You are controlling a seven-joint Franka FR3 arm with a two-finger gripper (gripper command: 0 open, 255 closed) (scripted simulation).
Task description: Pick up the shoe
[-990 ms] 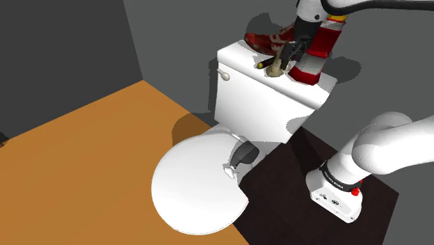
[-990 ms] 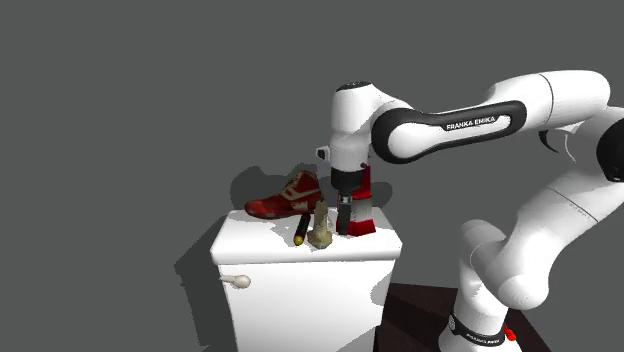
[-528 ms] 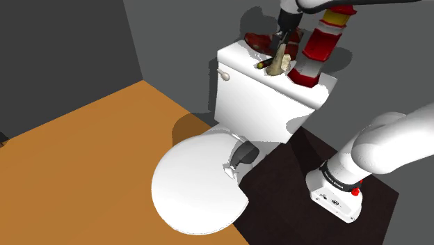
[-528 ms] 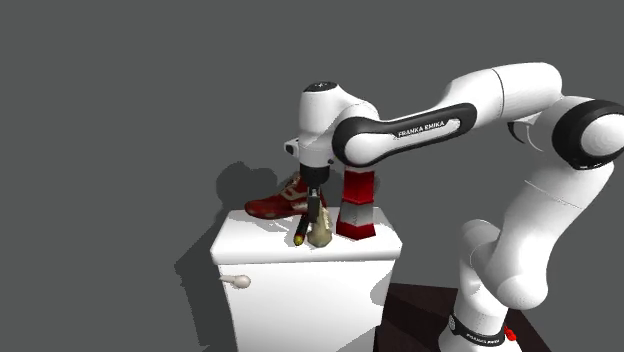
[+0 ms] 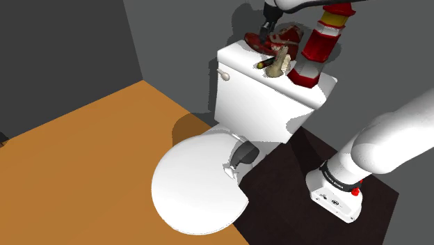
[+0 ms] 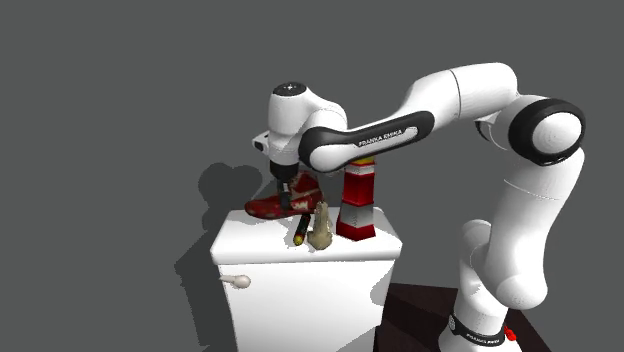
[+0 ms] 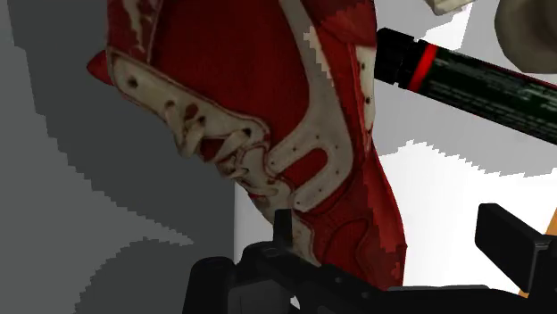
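Because the red shoe (image 5: 254,40) with off-white trim sits along the rear edge of the toilet tank lid (image 5: 240,61), hard by the grey wall, your pincer (image 6: 286,203) hangs over it from above rather than reaching in from the side. The wrist view has the 2 black fingers spread, 1 on either side of the shoe's upper. Whether either touches it cannot be told, and nothing is gripped yet.

3 other things share the lid: a black marker (image 7: 464,76) with a red band, a beige bottle (image 6: 321,228) and a red-and-white striped post (image 6: 358,205). The marker lies and the bottle stands just beside the shoe, toward the lid's front edge. The post stands near the lid's end closest to the stand.

That crowding probably explains the line chosen, with the fingers set across the shoe's narrow width and clear of the marker. Judged from here, you are at the approach step, with closing and lifting to come. Watch the finger on the marker's side: a careless descent could nudge the marker or tip the bottle toward the front edge.
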